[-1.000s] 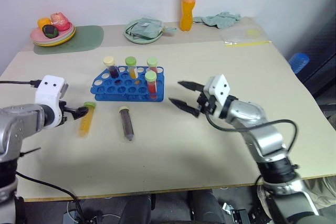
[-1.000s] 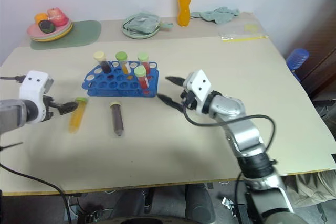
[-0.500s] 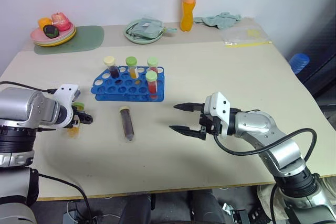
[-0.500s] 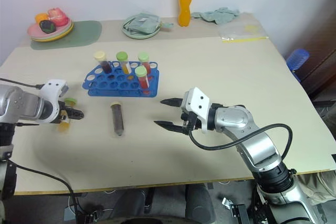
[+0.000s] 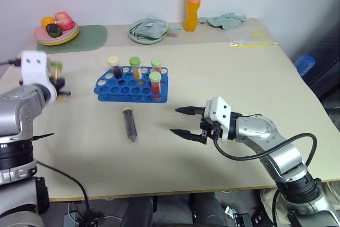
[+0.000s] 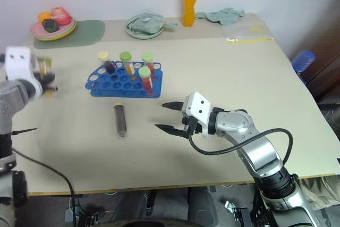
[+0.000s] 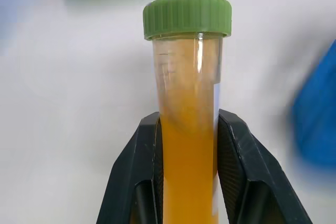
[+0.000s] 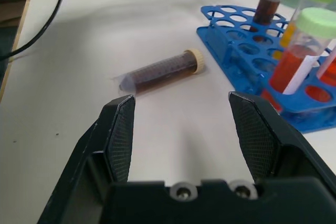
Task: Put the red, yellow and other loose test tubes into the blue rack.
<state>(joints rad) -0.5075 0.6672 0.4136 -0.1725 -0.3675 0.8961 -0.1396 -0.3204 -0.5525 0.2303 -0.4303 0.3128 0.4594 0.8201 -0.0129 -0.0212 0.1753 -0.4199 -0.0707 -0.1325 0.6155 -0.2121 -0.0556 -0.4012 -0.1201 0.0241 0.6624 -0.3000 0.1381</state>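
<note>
Two black fingers [image 7: 134, 182] of the left gripper [image 7: 188, 177] are clamping the yellow tube [image 7: 188, 129] above the table [image 5: 223, 73], left of the blue rack [image 5: 133, 84]. Right gripper [image 5: 183, 122] is hovering open-jawed beside the dark tube [image 5: 129, 124].

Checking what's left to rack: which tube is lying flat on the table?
The dark brown tube with the cream cap, lying in front of the blue rack. Four tubes stand in the rack; the left gripper holds the yellow one.

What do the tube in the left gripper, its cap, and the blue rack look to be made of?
Yellow tube: clear, glossy, probably plastic; the liquid shows through. Its green cap: matte ribbed plastic. Blue rack: opaque moulded plastic, by its uniform colour and round holes. Left gripper fingers: black, likely plastic.
</note>
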